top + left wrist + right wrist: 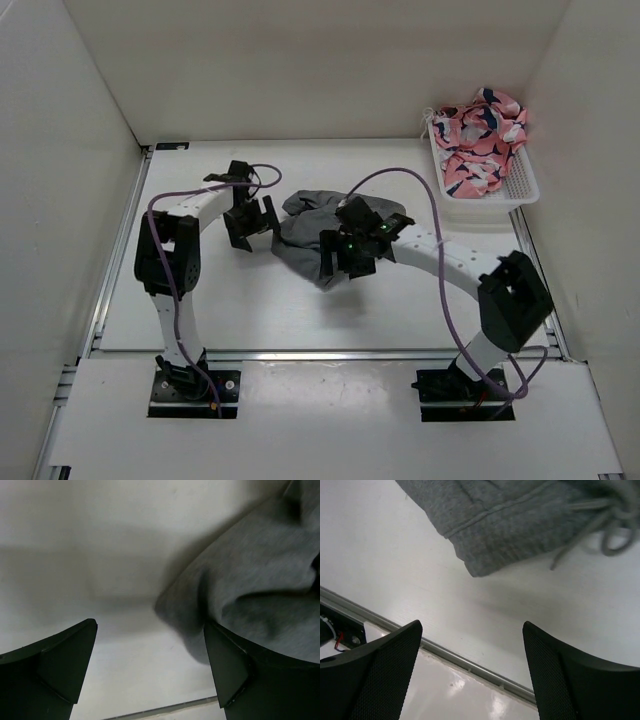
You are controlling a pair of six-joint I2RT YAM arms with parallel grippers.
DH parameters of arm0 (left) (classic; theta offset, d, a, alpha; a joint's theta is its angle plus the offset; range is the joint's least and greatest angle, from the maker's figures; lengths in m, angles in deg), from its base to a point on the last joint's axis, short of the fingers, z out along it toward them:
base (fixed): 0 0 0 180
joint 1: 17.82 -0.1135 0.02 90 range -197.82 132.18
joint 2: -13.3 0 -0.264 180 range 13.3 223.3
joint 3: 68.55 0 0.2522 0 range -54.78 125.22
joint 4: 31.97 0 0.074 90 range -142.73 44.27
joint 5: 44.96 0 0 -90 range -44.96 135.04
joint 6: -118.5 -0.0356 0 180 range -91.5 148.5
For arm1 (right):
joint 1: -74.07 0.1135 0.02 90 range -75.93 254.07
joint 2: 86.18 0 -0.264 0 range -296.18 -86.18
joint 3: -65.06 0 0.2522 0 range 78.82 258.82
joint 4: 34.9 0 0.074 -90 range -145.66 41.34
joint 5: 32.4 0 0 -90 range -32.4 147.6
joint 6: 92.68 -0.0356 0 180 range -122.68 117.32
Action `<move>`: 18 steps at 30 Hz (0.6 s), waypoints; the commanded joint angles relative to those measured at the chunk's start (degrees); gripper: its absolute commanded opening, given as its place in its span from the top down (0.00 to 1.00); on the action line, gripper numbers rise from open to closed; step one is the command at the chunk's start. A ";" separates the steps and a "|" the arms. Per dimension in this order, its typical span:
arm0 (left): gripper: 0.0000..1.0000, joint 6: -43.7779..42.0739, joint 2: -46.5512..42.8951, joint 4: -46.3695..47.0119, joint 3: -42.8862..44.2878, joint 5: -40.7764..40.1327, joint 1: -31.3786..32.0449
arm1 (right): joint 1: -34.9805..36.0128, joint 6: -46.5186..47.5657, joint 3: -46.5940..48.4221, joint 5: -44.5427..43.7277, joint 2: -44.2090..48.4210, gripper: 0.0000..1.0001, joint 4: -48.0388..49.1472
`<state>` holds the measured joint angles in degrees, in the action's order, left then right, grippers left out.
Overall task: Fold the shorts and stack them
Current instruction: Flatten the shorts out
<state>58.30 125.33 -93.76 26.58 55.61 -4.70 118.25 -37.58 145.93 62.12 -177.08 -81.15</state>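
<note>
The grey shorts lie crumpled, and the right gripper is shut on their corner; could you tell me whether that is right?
Not quite: the right gripper is open and holds nothing, as the right wrist view shows. The grey shorts do lie crumpled, with their corner lying free beyond that gripper.

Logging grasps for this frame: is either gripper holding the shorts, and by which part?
Nothing is held. The left gripper and the right gripper both stand open and empty; the shorts lie crumpled on the table.

White table (250, 300), crumpled grey shorts (303, 245), white basket (522, 186) at right
</note>
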 commanded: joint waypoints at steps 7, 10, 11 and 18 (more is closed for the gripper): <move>0.10 1.31 7.58 3.82 8.19 4.81 0.41 | 1.34 0.09 13.47 -4.78 -18.67 0.16 4.63; 0.41 2.01 7.59 4.34 8.81 5.43 0.94 | 1.34 0.62 16.65 -6.08 -22.82 0.35 4.63; 0.53 2.01 7.59 4.35 9.42 6.04 0.94 | 1.34 0.62 17.43 -6.97 -22.84 0.62 4.63; 0.90 1.49 -0.39 4.35 13.72 7.19 -1.25 | -1.99 4.56 24.11 -10.22 -20.56 1.00 0.68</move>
<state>60.20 133.09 -90.52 36.37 60.99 -4.30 118.25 -36.27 165.14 55.87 -201.19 -79.23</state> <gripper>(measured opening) 0.124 0.067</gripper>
